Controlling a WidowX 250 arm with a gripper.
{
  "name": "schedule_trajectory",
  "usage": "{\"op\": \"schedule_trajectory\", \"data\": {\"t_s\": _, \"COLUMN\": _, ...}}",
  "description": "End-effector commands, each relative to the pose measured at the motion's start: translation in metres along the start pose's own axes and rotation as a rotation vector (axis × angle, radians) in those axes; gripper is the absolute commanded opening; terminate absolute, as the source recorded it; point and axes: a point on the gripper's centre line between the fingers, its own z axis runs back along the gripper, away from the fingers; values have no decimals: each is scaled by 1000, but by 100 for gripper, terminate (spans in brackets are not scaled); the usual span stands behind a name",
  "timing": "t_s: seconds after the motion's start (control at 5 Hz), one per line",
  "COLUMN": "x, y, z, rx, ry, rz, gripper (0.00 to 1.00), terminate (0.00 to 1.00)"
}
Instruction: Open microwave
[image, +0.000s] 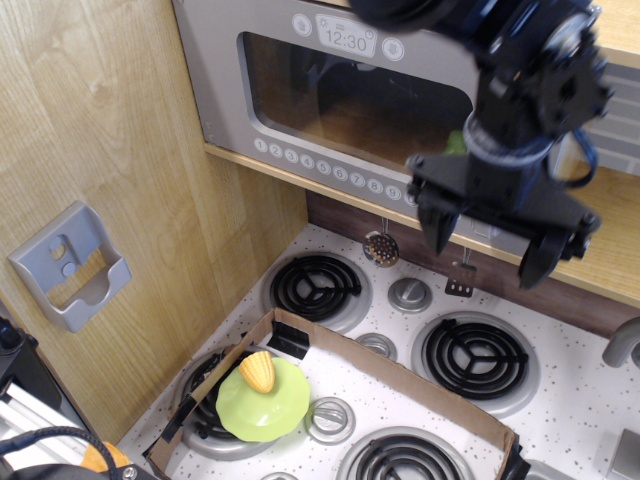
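The grey toy microwave (300, 90) sits on a wooden shelf at the top, its tinted window door closed. Its clock panel (346, 38) reads 12:30, and a row of small round white buttons (330, 170) runs under the window. A green item (456, 143) shows dimly inside. My black gripper (487, 248) hangs in front of the microwave's right end, covering the silver handle. Its two fingers (435, 222) point down, spread wide apart and empty, below the shelf edge.
A toy stove top with coil burners (315, 285) (478, 355) and silver knobs (408, 294) lies below. A cardboard tray (400, 375) holds a green plate (262, 400) with a corn cob (257, 371). A grey bracket (70, 265) is on the left wood wall. A small strainer (380, 247) hangs under the shelf.
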Motion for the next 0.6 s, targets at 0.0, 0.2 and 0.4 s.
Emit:
{"op": "schedule_trajectory", "data": {"t_s": 0.0, "x": 26, "y": 8, "z": 9, "rx": 28, "ry": -69, "rz": -1, "gripper": 100, "terminate": 0}}
{"op": "schedule_trajectory", "data": {"t_s": 0.2, "x": 32, "y": 19, "z": 8, "rx": 54, "ry": -72, "rz": -5, "gripper": 100, "terminate": 0}}
{"op": "schedule_trajectory", "data": {"t_s": 0.4, "x": 40, "y": 32, "z": 4, "rx": 53, "ry": -79, "rz": -28, "gripper": 100, "terminate": 0}}
